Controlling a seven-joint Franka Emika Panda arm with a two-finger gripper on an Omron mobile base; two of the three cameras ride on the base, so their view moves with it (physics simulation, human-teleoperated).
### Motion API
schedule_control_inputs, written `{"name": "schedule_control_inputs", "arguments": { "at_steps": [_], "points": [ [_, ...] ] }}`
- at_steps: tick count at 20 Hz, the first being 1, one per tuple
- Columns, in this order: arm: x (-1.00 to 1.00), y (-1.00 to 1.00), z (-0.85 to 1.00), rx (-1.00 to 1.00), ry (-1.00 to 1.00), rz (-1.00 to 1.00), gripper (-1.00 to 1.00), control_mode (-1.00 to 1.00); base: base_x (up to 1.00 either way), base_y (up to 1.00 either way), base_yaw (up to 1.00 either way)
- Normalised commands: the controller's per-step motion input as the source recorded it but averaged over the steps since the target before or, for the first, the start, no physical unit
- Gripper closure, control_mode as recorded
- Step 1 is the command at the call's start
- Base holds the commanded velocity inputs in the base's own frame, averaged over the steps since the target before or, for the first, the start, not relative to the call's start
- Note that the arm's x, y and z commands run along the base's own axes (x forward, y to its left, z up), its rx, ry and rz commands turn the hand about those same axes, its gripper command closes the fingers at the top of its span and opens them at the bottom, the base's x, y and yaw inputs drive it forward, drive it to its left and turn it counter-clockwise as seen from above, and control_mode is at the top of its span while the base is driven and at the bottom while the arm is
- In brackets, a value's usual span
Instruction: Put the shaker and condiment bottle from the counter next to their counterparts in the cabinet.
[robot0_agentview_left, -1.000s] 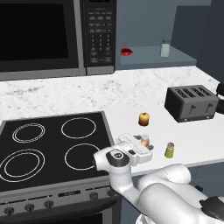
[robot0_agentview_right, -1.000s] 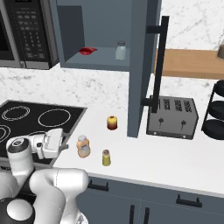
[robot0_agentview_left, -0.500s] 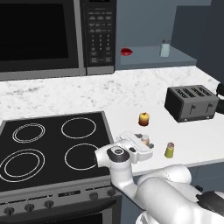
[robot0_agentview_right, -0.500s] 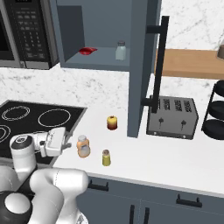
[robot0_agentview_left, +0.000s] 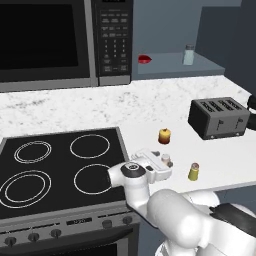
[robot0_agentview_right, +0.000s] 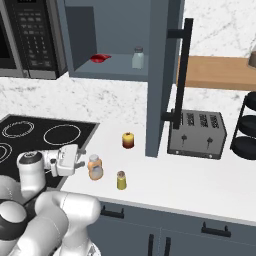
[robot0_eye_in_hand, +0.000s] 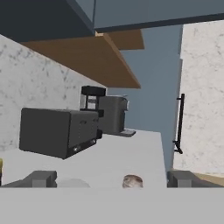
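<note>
The orange condiment bottle (robot0_agentview_right: 94, 167) stands on the white counter (robot0_agentview_right: 175, 176) beside the stove. In the left base view its pale cap (robot0_agentview_left: 165, 159) peeks over my hand. My gripper (robot0_agentview_right: 82, 160) is open and level with the bottle, just left of it and apart from it. The yellow-green shaker (robot0_agentview_right: 121, 180) (robot0_agentview_left: 194, 171) stands a little further right. In the hand view my gripper (robot0_eye_in_hand: 113, 179) is spread wide, with the bottle's pale cap (robot0_eye_in_hand: 72, 183) and the shaker's brown top (robot0_eye_in_hand: 132, 180) between the tips. On the blue-grey cabinet (robot0_agentview_right: 120, 74) shelf stand a pale shaker (robot0_agentview_right: 138, 57) and a small red item (robot0_agentview_right: 100, 58).
A red-yellow jar stands behind the bottle. A dark toaster (robot0_agentview_right: 196, 134) stands at the right, below the open cabinet door with its black handle (robot0_agentview_right: 182, 65). The black stove (robot0_agentview_left: 55, 160) is at the left, under the microwave (robot0_agentview_left: 60, 37). A coffee machine (robot0_eye_in_hand: 107, 111) stands behind the toaster.
My open hand has crept slightly right, closer to the orange bottle. The bottle, shaker and jar stand where they were.
</note>
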Motion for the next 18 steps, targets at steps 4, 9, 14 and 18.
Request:
{"name": "schedule_control_inputs", "arguments": {
  "at_steps": [4,9,14,18],
  "points": [
    [0.0,0.0,-0.15,0.0,0.02,0.0,-1.0,-1.0,0.0,0.0,0.0],
    [0.05,0.0,-0.15,0.0,0.0,0.0,-1.0,-1.0,0.0,0.0,0.0],
    [0.17,-0.05,0.0,0.0,0.0,0.0,-1.0,-1.0,0.0,0.0,0.0],
    [0.36,-0.13,-0.01,0.0,0.0,0.0,-1.0,-1.0,0.0,0.0,0.0]
  ]
}}
